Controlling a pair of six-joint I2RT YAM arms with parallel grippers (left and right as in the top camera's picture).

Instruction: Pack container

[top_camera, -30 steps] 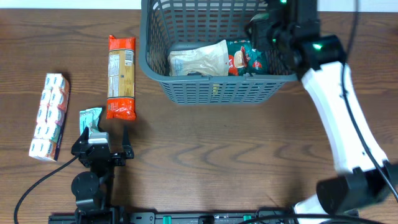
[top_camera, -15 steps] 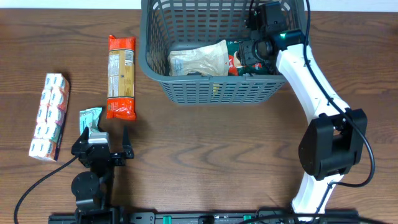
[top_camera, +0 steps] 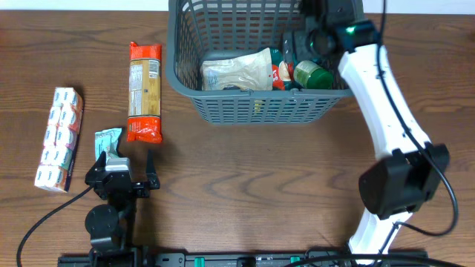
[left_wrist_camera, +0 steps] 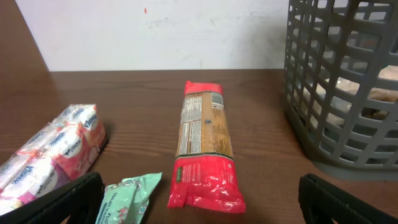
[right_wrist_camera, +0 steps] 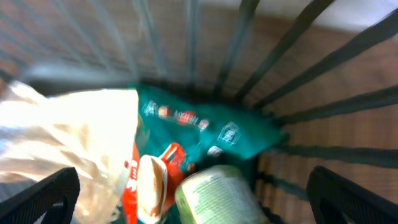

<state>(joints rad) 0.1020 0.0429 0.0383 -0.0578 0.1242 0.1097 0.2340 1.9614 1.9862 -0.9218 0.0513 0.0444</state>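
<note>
The dark grey lattice container (top_camera: 260,106) stands at the back centre; it also shows in the left wrist view (left_wrist_camera: 348,93) and the right wrist view (right_wrist_camera: 298,68). Inside lie a pale bag (top_camera: 237,70), a green and red packet (top_camera: 284,68) and a green-lidded jar (top_camera: 312,75), which also shows in the right wrist view (right_wrist_camera: 217,196). My right gripper (top_camera: 308,44) hangs open over the container's right end, above the jar, holding nothing. My left gripper (top_camera: 124,174) rests open and empty near the table's front left.
A red pasta pack (top_camera: 144,90) lies left of the container. A mint green packet (top_camera: 107,141) lies just ahead of the left gripper. A tissue pack (top_camera: 58,139) lies at the far left. A white wall is behind the table.
The green jar now lies free in the container's right end. My right gripper has come down and opened. The left arm has not moved.
</note>
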